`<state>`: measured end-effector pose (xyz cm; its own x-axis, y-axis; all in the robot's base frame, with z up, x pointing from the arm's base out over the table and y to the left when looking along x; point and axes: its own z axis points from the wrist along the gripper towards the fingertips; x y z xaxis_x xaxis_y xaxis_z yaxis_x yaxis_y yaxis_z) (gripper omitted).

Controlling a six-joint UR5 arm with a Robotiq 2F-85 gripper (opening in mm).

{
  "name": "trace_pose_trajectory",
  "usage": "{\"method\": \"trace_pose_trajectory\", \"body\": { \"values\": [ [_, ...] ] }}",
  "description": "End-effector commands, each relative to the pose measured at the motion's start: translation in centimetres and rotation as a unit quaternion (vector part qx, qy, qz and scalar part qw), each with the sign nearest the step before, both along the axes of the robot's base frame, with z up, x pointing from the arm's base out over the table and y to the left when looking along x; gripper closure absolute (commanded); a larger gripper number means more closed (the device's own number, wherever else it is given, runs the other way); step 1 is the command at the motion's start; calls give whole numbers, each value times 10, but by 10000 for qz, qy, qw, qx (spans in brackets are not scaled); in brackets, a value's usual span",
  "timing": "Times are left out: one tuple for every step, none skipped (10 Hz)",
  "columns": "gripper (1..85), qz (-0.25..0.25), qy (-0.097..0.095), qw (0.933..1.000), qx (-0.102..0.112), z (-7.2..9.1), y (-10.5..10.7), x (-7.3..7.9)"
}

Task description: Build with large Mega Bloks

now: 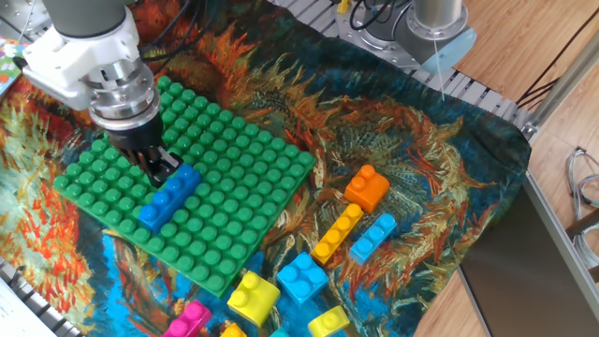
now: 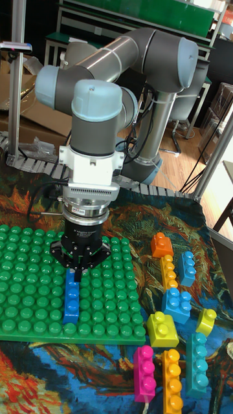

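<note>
A long blue Mega Blok (image 1: pixel 170 197) sits pressed onto the big green studded plate (image 1: pixel 245 154), near its left front part. My gripper (image 1: pixel 159 167) hangs just above the far end of that brick, fingers pointing down, closed and holding nothing. In the tall fixed view the gripper (image 2: pixel 77 272) stands straight over the top end of the blue brick (image 2: pixel 72 301) on the green plate (image 2: pixel 26 278). Loose bricks lie to the right: an orange square one (image 1: pixel 367 187), a long yellow-orange one (image 1: pixel 337 232) and a light blue one (image 1: pixel 372 237).
More loose bricks lie near the front edge: a light blue square (image 1: pixel 301 276), a yellow square (image 1: pixel 253 295), a pink one (image 1: pixel 187 320) and a yellow one (image 1: pixel 328 321). A colourful patterned cloth (image 1: pixel 421 140) covers the table. A second arm's base (image 1: pixel 426 28) stands at the back.
</note>
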<state>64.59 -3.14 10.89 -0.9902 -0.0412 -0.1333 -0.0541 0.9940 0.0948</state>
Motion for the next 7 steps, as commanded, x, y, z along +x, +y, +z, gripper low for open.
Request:
{"method": "trace_pose_trajectory", "body": {
  "values": [
    [843, -485, -103, 9987, 70, 3, 37, -1],
    [843, -413, -64, 9991, 66, 6, 29, 1],
    [843, -193, 8, 9998, 26, 5, 28, -4],
    [843, 33, 56, 10000, 36, 5, 30, -8],
    [843, 196, 78, 9998, 55, 5, 32, -10],
    [843, 203, 70, 9998, 23, 5, 31, -9],
    [843, 50, -8, 10000, 56, 2, 47, -6]
  ]
}}
